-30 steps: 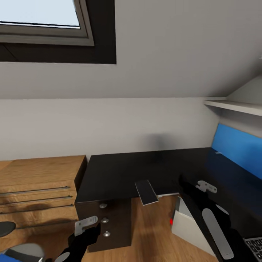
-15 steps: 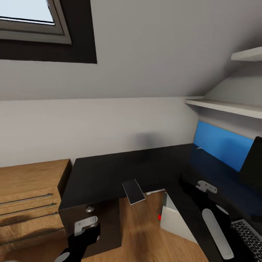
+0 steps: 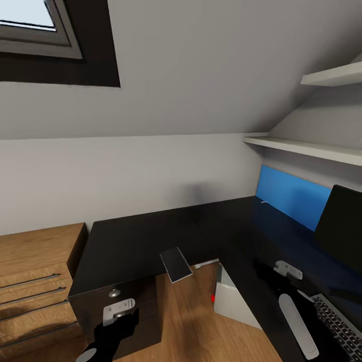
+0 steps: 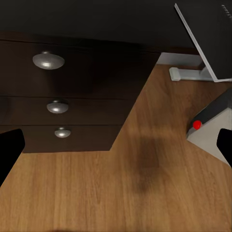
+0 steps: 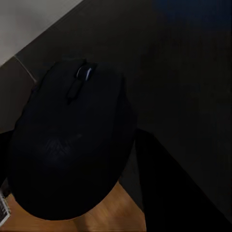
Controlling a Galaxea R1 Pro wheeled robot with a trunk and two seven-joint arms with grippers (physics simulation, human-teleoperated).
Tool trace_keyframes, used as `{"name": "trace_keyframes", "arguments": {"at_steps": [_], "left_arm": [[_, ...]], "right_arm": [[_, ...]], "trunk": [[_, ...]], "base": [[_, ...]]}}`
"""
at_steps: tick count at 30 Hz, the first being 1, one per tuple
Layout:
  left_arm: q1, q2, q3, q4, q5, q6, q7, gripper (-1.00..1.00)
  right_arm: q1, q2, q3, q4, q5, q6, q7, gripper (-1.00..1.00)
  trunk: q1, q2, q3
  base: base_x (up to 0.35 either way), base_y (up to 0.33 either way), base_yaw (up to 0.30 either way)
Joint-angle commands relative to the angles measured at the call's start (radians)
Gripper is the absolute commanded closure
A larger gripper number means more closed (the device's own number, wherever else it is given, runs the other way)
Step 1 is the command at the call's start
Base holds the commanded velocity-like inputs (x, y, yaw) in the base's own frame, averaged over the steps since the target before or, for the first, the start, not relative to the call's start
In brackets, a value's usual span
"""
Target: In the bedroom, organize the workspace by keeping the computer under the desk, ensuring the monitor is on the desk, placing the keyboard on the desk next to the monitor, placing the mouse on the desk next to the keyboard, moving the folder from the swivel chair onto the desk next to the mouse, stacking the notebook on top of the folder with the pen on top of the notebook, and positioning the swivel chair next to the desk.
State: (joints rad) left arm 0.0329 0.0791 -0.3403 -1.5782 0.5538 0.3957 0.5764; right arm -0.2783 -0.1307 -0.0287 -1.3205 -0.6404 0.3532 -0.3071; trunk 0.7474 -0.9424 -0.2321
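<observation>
Black desk (image 3: 151, 236) fills the corner, notebook (image 3: 175, 264) overhanging its edge. Left gripper (image 4: 116, 154) hangs open, empty; right gripper (image 5: 72, 159) clasps the mouse (image 5: 72, 145).

No text, label, brand or number can be read anywhere in these views. The keyboard (image 3: 338, 327) at the lower right of the head view shows rows of dark keys, but any legends on them are too small to make out. The computer (image 3: 232, 300) under the tabletop (image 3: 146, 241) carries one mark — a plain red dot (image 4: 196, 124) at a corner, with no lettering. The monitor (image 3: 341, 226) has a blank black front, and the mouse (image 5: 72, 145) is dark — a faint logo is visible on its shell.
</observation>
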Motion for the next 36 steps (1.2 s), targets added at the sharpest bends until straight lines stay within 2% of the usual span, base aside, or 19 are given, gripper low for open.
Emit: {"name": "trace_keyframes", "arguments": {"at_steps": [1, 3, 6, 7, 8, 9, 12, 15, 19, 21, 24, 27, 31, 34, 36], "left_arm": [[-0.001, 0.001, -0.002, -0.002, 0.007, 0.002, 0.008, -1.00], [-0.001, 0.001, -0.002, -0.002, 0.007, 0.002, 0.008, -1.00], [0.000, -0.001, -0.004, -0.002, 0.003, 0.001, 0.009, -1.00], [0.000, -0.002, -0.004, -0.002, 0.002, 0.001, 0.009, -1.00], [0.001, -0.003, -0.005, -0.002, 0.001, 0.000, 0.009, -1.00], [0.001, -0.003, -0.006, -0.002, 0.001, 0.000, 0.009, -1.00], [0.001, -0.003, -0.006, -0.002, 0.000, 0.000, 0.010, -1.00], [0.001, -0.003, -0.006, -0.002, 0.000, 0.000, 0.010, -1.00], [0.001, -0.003, -0.007, -0.002, 0.000, -0.001, 0.009, -1.00], [0.001, -0.003, -0.007, -0.002, 0.000, -0.001, 0.010, -1.00], [0.001, -0.004, -0.008, -0.002, 0.000, -0.001, 0.010, -1.00], [0.001, -0.004, -0.008, -0.002, 0.000, -0.001, 0.010, -1.00], [0.001, -0.004, -0.008, -0.002, 0.000, -0.001, 0.010, -1.00], [0.002, -0.004, -0.008, -0.002, 0.000, -0.001, 0.010, -1.00], [0.002, -0.004, -0.008, -0.002, 0.000, -0.001, 0.010, -1.00]], "right_arm": [[-0.014, 0.001, 0.000, 0.068, 0.007, -0.015, -0.050, 1.00], [-0.062, 0.002, 0.002, 0.166, 0.055, -0.066, -0.126, 1.00], [-0.130, 0.013, 0.009, 0.292, 0.161, -0.175, -0.235, 1.00], [-0.138, 0.016, 0.009, 0.312, 0.180, -0.193, -0.248, 1.00], [-0.153, 0.025, 0.010, 0.351, 0.218, -0.225, -0.270, 1.00], [-0.177, 0.039, 0.011, 0.404, 0.274, -0.258, -0.289, 1.00], [-0.215, 0.058, 0.011, 0.483, 0.339, -0.283, -0.306, 1.00], [-0.243, 0.066, 0.010, 0.539, 0.367, -0.292, -0.324, 1.00], [-0.269, 0.068, 0.008, 0.596, 0.376, -0.296, -0.379, 1.00], [-0.307, 0.066, 0.005, 0.659, 0.376, -0.311, -0.413, 1.00], [-0.388, 0.063, 0.002, 0.824, 0.375, -0.413, -0.460, 1.00], [-0.428, 0.062, 0.001, 0.915, 0.375, -0.483, -0.482, 1.00], [-0.442, 0.061, 0.001, 0.944, 0.375, -0.507, -0.494, 1.00], [-0.444, 0.050, 0.001, 0.950, 0.374, -0.515, -0.497, 1.00], [-0.444, 0.037, -0.002, 0.956, 0.368, -0.635, -0.492, 1.00]], "trunk": [[0.000, -0.001, -0.001], [0.000, -0.001, -0.001], [0.000, -0.001, -0.001], [0.000, -0.001, -0.001], [0.000, -0.001, -0.001], [0.000, -0.001, -0.001], [0.000, -0.001, -0.001], [0.000, -0.001, -0.001], [0.000, -0.001, -0.001], [0.000, -0.001, -0.001], [0.000, -0.001, -0.001], [0.000, -0.001, -0.001], [0.000, -0.001, -0.001], [0.000, -0.001, -0.001], [0.000, -0.001, -0.001]], "base": [[0.000, 0.000, -0.003], [0.000, 0.000, -0.001], [0.000, 0.000, 0.000], [0.000, 0.000, 0.000], [0.000, 0.000, 0.000], [0.000, 0.000, 0.000], [0.000, 0.000, 0.000], [0.000, 0.000, 0.000], [0.000, 0.000, 0.000], [0.000, 0.000, 0.000], [0.000, 0.000, 0.000], [0.000, 0.000, 0.000], [0.000, 0.000, 0.000], [0.000, -0.026, 0.000], [0.000, -0.174, 0.000]]}}
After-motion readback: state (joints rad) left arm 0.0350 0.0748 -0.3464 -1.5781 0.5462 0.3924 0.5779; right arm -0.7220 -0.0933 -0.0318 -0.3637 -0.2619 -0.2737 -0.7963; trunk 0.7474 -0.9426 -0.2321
